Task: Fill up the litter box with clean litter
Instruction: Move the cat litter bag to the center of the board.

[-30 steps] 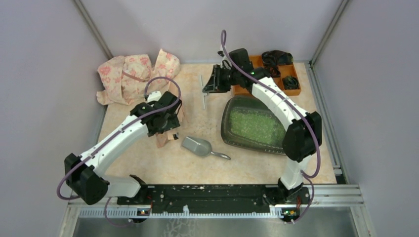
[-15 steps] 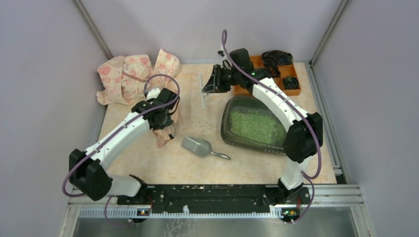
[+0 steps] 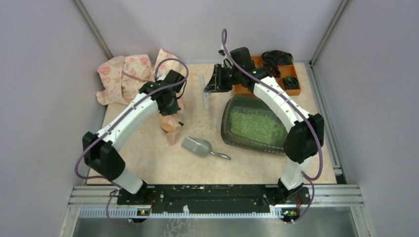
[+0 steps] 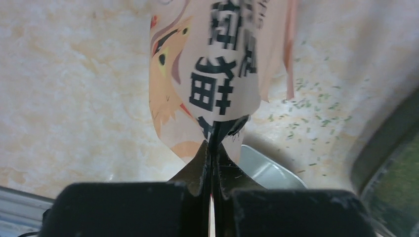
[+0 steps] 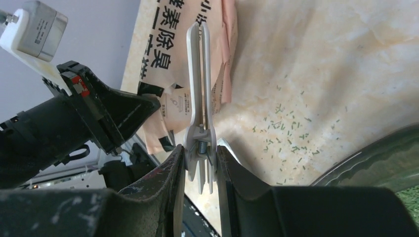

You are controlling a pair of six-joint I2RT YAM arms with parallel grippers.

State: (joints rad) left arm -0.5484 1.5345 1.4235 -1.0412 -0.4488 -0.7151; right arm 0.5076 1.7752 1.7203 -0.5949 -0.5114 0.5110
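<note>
left gripper [image 4: 213, 142] pinches bag [image 4: 222, 59]; right gripper [image 5: 200, 149] grips white clip [image 5: 197, 74]; litter box [image 3: 226, 126] partly hidden.

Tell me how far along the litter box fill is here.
Done: the litter box holds a bed of clean litter, and the scoop lies beside it. In hand: the left gripper pinches the paper bag; the right gripper grips a white clip. Left: probably clipping the bag shut and the stray granules.

Looks like a robot lab test cell: plain lilac wall panels [image 3: 44, 74] on aluminium posts [image 3: 93, 28], marble-print tabletop [image 3: 197, 170], left arm [image 3: 129, 115] and right arm [image 3: 276, 103] bolted to a black base rail [image 3: 207, 192].
</note>
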